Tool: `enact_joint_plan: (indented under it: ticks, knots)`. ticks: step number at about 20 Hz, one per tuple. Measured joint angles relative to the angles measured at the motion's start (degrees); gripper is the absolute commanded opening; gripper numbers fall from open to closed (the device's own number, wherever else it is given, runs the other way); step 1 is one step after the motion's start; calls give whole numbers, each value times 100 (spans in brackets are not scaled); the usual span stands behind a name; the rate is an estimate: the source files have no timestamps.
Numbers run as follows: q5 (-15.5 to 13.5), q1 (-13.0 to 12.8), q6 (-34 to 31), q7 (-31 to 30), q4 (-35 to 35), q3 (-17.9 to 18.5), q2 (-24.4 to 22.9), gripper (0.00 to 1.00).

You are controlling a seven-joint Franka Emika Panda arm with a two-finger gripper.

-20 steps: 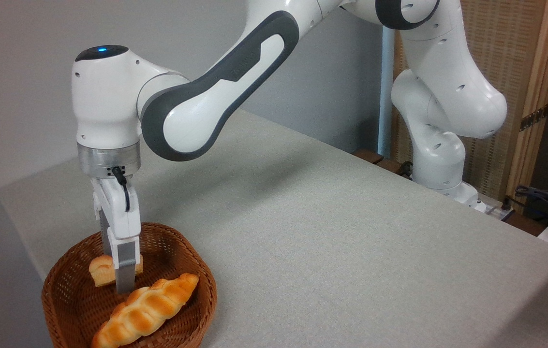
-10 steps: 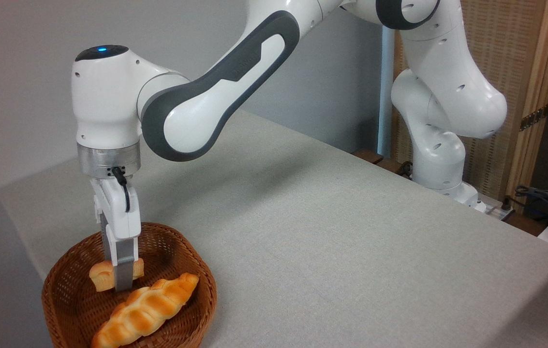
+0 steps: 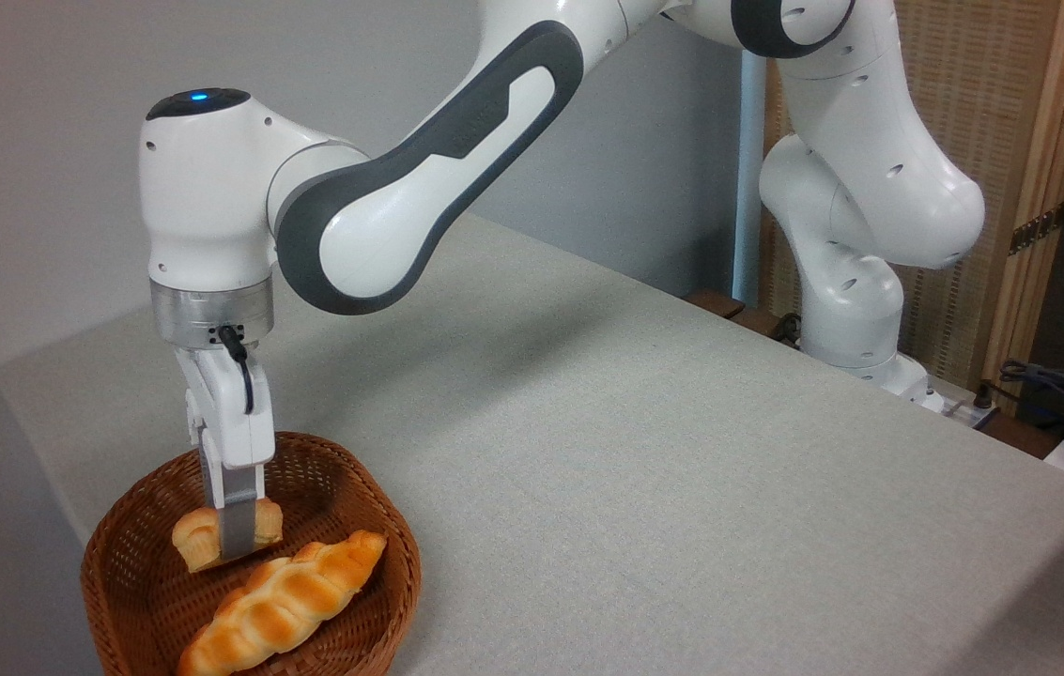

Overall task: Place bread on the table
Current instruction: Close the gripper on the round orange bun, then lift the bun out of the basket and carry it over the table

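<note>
1. The bread (image 3: 198, 546), a small golden-orange bun, sits in the lower left of the frame, inside the rim of the wicker basket (image 3: 381, 545). Can't really tell if its underside touches the basket floor or hangs just above it.
2. The claw (image 3: 238, 549) comes straight down onto it and is clamped on the bun. The near grey finger (image 3: 239, 521) runs right across its front, with bun showing on both sides of it. The far finger is hidden behind.
3. Just below and right of the bun, a long braided loaf (image 3: 283, 601) lies diagonally in the basket, its lower end at the bottom edge of the frame. The bun and loaf look very close, but I can't say if they touch.
4. The basket is on the lower-left corner of the tabletop (image 3: 644, 469), which is covered in light grey-beige cloth and fills most of the frame.
5. The white and grey arm (image 3: 419, 188) reaches in from the upper right, wrist pointing down over the basket, blue light on top. Its base stands at the tabletop's far right edge.
6. Behind that, a wooden-framed woven screen (image 3: 1001, 122), and some cables (image 3: 1057, 385) at the far right.
</note>
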Motion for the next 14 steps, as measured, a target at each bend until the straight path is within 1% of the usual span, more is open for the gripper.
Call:
enact_joint_plan:
  ticks: [5,6,8,10,11,12,14]
  knots:
    - [-10,28,0,-12,66,3,-9,20]
    - [-82,41,0,-27,112,8,-23,20]
    - [-464,86,0,-32,207,36,-109,20]
    - [-863,203,-79,-31,254,45,-294,20]
    - [-1075,286,-253,-30,267,47,-448,20]
    - [-1196,346,-467,-29,272,48,-583,20]
    - [-1341,440,-1244,-30,279,49,-945,21]
